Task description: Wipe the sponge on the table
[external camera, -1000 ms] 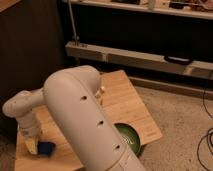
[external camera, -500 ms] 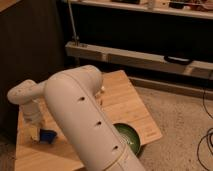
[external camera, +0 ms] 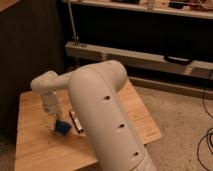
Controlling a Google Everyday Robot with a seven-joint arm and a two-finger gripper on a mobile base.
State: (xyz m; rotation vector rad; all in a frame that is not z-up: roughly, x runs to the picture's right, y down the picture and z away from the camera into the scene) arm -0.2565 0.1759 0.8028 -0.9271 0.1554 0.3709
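Right, your gripper (external camera: 55, 124) is down over the left half of the table (external camera: 34, 146), about midway between the back edge and the front edge, and it points straight down at the planks. Its fingers are clamped tight, and the sponge (external camera: 63, 128) sits right at their tips, a small dark blue block pinched in the grip and low against the wood; whether its underside actually presses on the surface, you cannot tell from this angle. Just to the right of the sponge lies the packet (external camera: 76, 121), flat on the table, its long side running from back to front, close to the sponge but apart from it. Your arm (external camera: 102, 117) fills the middle of the view, the thick white link sweeping from the front edge up over the table's centre, then bending left toward the gripper, so it hides much of the right half of the tabletop. Behind the table's back edge the grey shelf (external camera: 150, 54) runs across the dark wall, well apart from the action.
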